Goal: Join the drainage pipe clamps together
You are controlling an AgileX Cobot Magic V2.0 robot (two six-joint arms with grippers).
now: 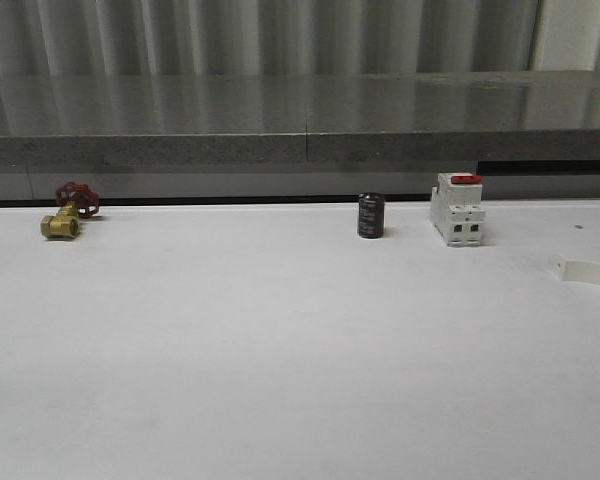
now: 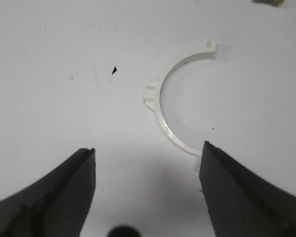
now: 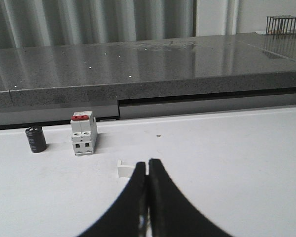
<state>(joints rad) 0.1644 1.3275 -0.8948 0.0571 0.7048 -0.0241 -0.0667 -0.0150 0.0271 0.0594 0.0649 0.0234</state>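
One white drainage pipe clamp (image 2: 160,101), a half-ring with end tabs and a side lug, lies flat on the white table. My left gripper (image 2: 148,148) hovers open above it, and one end of the clamp disappears behind a dark finger (image 2: 222,177). The second drainage pipe clamp (image 3: 124,169) shows as a white end tab just beside my right gripper (image 3: 148,162). That gripper's jaws are pressed together with nothing between them. The front view catches this clamp (image 1: 590,272) at the right edge of the table.
A white breaker with a red top (image 1: 457,209) and a small black cylinder (image 1: 371,216) stand at the back of the table. A brass valve with a red handle (image 1: 66,212) lies at the back left. A grey ledge (image 1: 300,130) runs behind the table.
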